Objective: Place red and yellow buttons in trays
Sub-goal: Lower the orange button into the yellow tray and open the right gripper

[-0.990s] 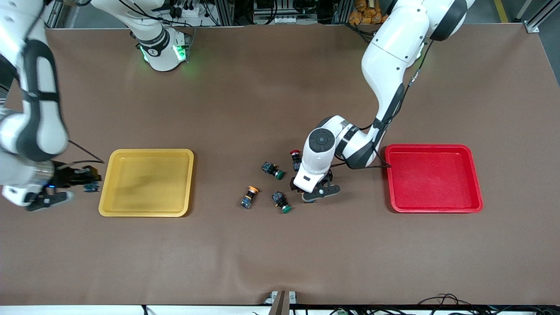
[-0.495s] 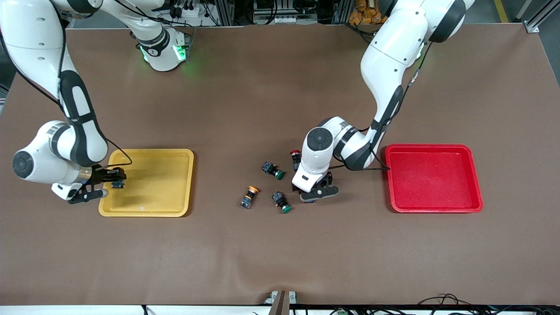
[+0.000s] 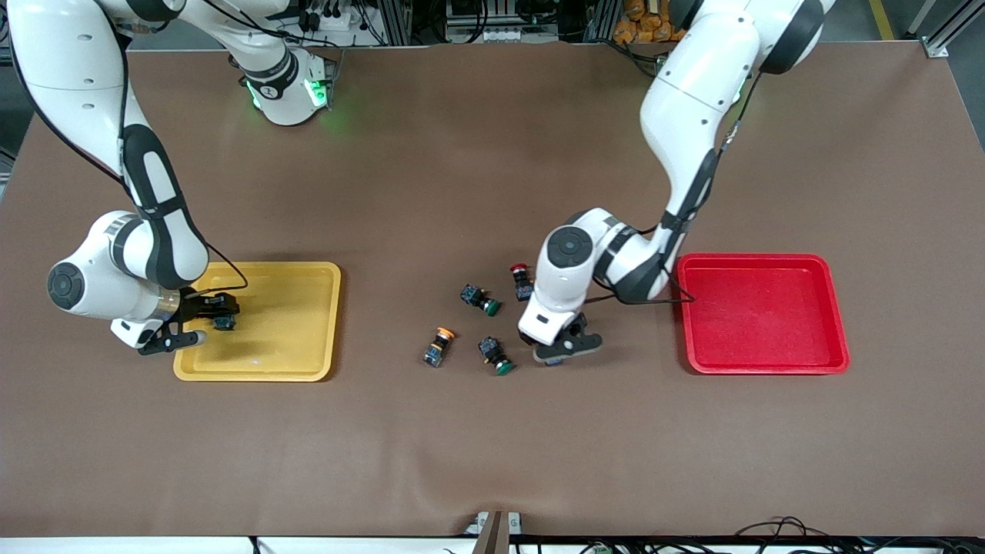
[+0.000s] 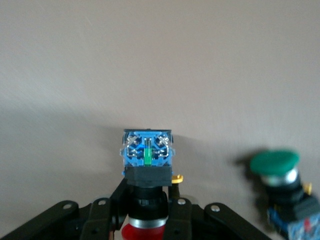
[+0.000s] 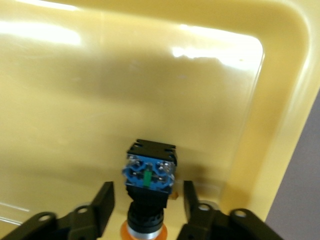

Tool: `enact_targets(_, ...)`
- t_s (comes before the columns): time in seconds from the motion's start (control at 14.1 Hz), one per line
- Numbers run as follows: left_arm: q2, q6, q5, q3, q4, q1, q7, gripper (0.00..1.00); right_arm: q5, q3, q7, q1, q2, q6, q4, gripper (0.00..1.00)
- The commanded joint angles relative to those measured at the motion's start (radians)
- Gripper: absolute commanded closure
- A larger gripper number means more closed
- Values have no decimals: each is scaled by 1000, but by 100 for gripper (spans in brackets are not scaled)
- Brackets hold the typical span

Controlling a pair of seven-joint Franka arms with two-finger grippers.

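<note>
Left hand (image 3: 555, 350), centre of the front frame, is clamped on a red button (image 4: 148, 172) low over the counter (image 3: 492, 446): lift, then carry to the red tray (image 3: 762, 362) at frame right. Right hand (image 5: 146, 212), fingers (image 5: 102, 206) spread apart, has a yellow button (image 5: 149, 176) between them in the yellow tray (image 3: 258, 375), mid-left: you retract next.

Glossy plastic yellow tray (image 5: 280, 125), matt table (image 3: 492, 446)
</note>
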Motion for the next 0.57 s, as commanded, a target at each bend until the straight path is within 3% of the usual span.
enact_targets(0.0,-125,-160,18,-18,-31,40,-6,96,13,-1,54,16,-90,-135,39,0)
enact_targets(0.28,-289,-389,-7,-31,-62,96,85,100,11,-1,152,66,-131,-388,251,0)
enact_targets(0.49,-433,-443,-109,-42,-153,220,303,100,16,7,386,211,-124,-415,348,0)
